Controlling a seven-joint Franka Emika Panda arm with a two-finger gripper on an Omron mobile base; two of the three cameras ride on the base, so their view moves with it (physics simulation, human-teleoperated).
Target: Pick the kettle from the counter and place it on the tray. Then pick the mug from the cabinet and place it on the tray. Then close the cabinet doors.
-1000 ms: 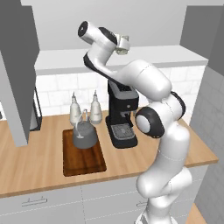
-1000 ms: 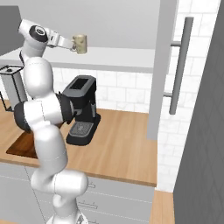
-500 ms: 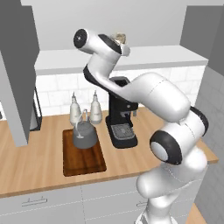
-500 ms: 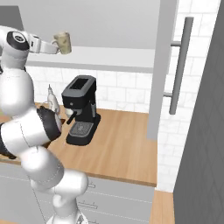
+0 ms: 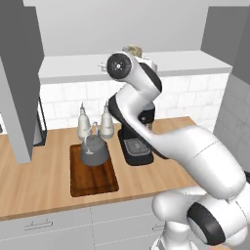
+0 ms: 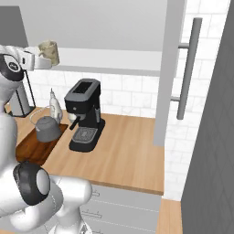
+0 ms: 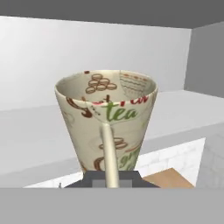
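Second step in hand, by the look of it: kettle point(image 5: 94, 150) already seated on the tray point(image 5: 93, 177), at its back end just in front of two white bottles point(image 5: 95, 122), handle arched up. Mug point(image 6: 50, 52) clamped in the gripper point(image 7: 108, 177), jaws drawn narrow on the handle; upright, mouth up, printed pattern and the word "tea" legible in the hand view, handle strip running down toward the tips. Held high, level with the open cabinet point(image 5: 146, 61) and just off the front edge of its white shelf, well above the counter point(image 5: 49, 180). Coffee machine point(image 6: 85, 114) standing to the right of the tray, close beside it, directly under part of the likely path down. One of the cabinet doors point(image 6: 171, 68) swung open at the right, bar handle facing out; another grey panel hanging open at the left of the left base view. Next move, as a judgement: carry the mug left and down toward the bare front half of the tray, keeping clear of the coffee machine top, the bottle necks and the kettle handle; set down upright on the wood inside the rim, then release. Doors left for last, not yet shut.
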